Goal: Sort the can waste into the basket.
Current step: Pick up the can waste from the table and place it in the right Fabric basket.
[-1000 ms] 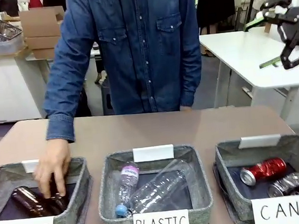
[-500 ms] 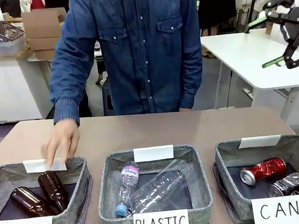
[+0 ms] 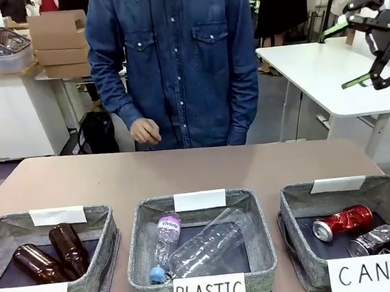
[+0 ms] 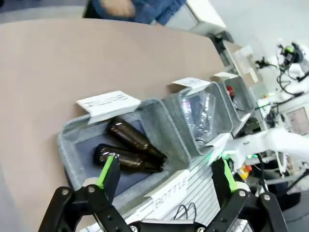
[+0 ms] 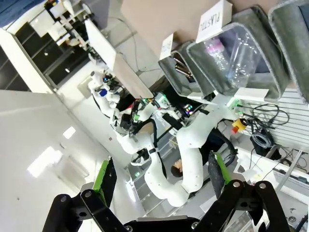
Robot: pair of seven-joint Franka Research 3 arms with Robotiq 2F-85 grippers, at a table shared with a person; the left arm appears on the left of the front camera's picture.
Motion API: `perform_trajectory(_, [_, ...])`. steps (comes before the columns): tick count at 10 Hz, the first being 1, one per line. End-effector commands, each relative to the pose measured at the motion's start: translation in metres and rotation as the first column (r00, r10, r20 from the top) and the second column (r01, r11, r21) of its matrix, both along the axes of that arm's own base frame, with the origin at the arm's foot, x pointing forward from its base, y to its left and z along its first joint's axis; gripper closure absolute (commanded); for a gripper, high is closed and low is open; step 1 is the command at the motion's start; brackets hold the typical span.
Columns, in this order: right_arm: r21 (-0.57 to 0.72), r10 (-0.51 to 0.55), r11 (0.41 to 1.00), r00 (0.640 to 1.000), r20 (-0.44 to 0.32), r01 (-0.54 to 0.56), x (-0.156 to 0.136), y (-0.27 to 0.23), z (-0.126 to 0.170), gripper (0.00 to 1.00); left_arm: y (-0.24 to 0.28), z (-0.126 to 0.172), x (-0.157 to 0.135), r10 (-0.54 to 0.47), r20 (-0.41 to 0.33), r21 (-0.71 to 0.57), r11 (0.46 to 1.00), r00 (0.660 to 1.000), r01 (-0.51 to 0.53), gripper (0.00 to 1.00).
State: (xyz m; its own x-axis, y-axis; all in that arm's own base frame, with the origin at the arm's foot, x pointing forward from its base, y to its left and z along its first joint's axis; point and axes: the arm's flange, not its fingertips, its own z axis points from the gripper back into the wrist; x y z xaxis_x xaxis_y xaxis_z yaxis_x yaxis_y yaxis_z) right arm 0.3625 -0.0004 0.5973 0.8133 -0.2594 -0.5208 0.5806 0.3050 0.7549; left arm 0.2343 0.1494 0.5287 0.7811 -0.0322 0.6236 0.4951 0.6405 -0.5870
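Presently, the dented red metal can (image 3: pixel 342 221) and the dark silvery metal can (image 3: pixel 375 240) lie side by side inside the square grey fabric basket signed "CAN" (image 3: pixel 296 213), at 4 o'clock on the brown surface (image 3: pixel 204 169). Right pincer (image 3: pixel 369 41) hangs released at 2 o'clock; left pincer (image 4: pixel 166 179) likewise released, holding nothing.

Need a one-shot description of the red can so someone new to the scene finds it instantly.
Three grey fabric baskets line the near edge of the brown table; take the right-hand basket, signed "CAN". Two dented cans lie inside, and the red can is the one farther from the sign, on its side. Its neighbour, the silvery can, is dark metal; only this one is bright red with white markings.
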Motion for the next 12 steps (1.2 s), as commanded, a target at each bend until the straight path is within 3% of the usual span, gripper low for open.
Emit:
perform_trajectory(1, [-0.011, 0.017, 1.000, 1.000, 0.010, -0.017, 0.000, -0.004, 0.002, 0.00, -0.098, -0.002, 0.020, -0.139, 0.070, -0.087, 0.986, 0.988, 0.145, 0.00])
perform_trajectory(3, [-0.011, 0.017, 1.000, 1.000, 0.010, -0.017, 0.000, -0.004, 0.002, 0.00, -0.212, -0.010, 0.035, -0.275, 0.016, -0.124, 0.953, 0.961, 0.275, 0.00])
perform_trajectory(4, [-0.011, 0.017, 1.000, 1.000, 0.010, -0.017, 0.000, -0.004, 0.002, 0.00, -0.258, -0.016, 0.040, -0.157, -0.062, -0.088, 0.985, 0.986, 0.152, 0.00])
perform_trajectory(5, [-0.011, 0.017, 1.000, 1.000, 0.010, -0.017, 0.000, -0.004, 0.002, 0.00, -0.287, -0.027, 0.046, -0.142, -0.109, -0.036, 0.990, 0.984, 0.139, 0.00])
perform_trajectory(6, [-0.011, 0.017, 1.000, 1.000, 0.010, -0.017, 0.000, -0.004, 0.002, 0.00, -0.300, -0.039, 0.054, -0.142, -0.165, -0.034, 0.990, 0.976, 0.138, 0.00])
perform_trajectory(7, [-0.011, 0.017, 1.000, 1.000, 0.010, -0.017, 0.000, -0.004, 0.002, 0.00, -0.260, 0.011, 0.054, -0.229, -0.046, -0.095, 0.970, 0.972, 0.224, 0.00])
perform_trajectory(12, [-0.011, 0.017, 1.000, 1.000, 0.010, -0.017, 0.000, -0.004, 0.002, 0.00, -0.260, 0.011, 0.054, -0.229, -0.046, -0.095, 0.970, 0.972, 0.224, 0.00])
